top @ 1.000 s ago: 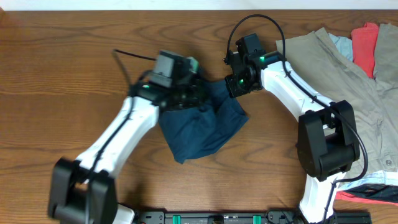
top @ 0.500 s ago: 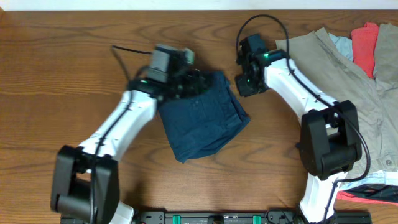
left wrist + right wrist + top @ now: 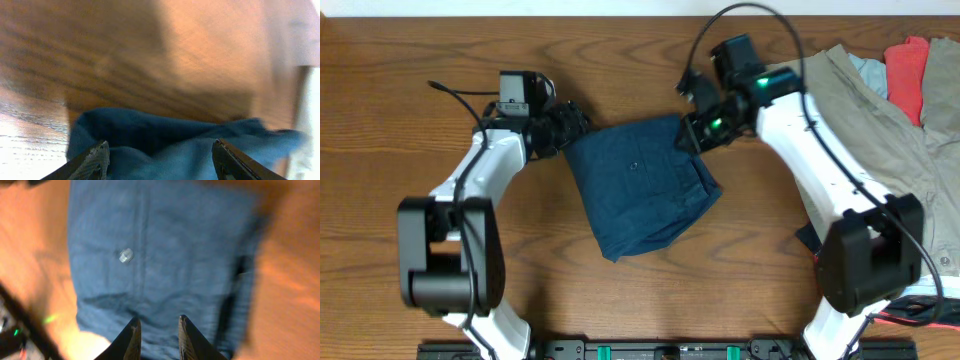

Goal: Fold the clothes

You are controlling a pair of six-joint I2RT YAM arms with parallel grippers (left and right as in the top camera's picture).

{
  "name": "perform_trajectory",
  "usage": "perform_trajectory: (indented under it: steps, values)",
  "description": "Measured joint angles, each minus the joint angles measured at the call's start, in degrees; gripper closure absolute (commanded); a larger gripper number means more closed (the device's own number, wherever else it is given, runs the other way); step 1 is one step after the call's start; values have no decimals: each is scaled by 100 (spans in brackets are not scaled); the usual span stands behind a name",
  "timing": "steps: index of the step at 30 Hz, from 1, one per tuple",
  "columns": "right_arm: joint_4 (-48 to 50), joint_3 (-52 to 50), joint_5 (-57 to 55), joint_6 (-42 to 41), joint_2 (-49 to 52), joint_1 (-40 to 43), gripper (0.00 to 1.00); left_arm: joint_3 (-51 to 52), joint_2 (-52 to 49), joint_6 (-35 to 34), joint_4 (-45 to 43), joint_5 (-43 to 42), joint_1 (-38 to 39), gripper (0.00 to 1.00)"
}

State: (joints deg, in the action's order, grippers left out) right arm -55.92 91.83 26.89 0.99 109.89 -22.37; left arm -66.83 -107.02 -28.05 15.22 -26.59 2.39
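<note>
The wooden bench [image 3: 400,260] carries a heap at its right edge: one khaki shirt [image 3: 880,130], one red piece [image 3: 910,75] and one pale blue piece [image 3: 868,72], well apart from the work. One folded blue garment [image 3: 640,190] lies mid-bench, its long axis running far to near, its narrow corner pointing at the near edge. The left gripper [image 3: 575,125] sits spread wide at the garment's far-left corner. The right gripper [image 3: 692,135] is over the far-right edge with its fingers close together; I cannot tell whether it pinches the cloth. One button [image 3: 126,255] shows.
</note>
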Motion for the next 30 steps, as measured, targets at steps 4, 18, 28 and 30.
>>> perform_trajectory:
  steps: [4, 18, 28, 30]
  values:
    - [-111, -306, 35, 15, 236, -332, 79, -4, -424, 11, 249, 0, 0, 34]
    - [660, -1473, -2509, -651, 501, -398, 64, -166, -481, 387, 3748, 348, -17, 22]
    - [1248, -1453, -3261, -837, 503, -66, 51, -149, -483, 1010, 3921, -149, -17, 0]
    - [1246, -1453, -3281, -844, 503, -66, 49, -151, -455, 1187, 3792, -374, -17, 2]
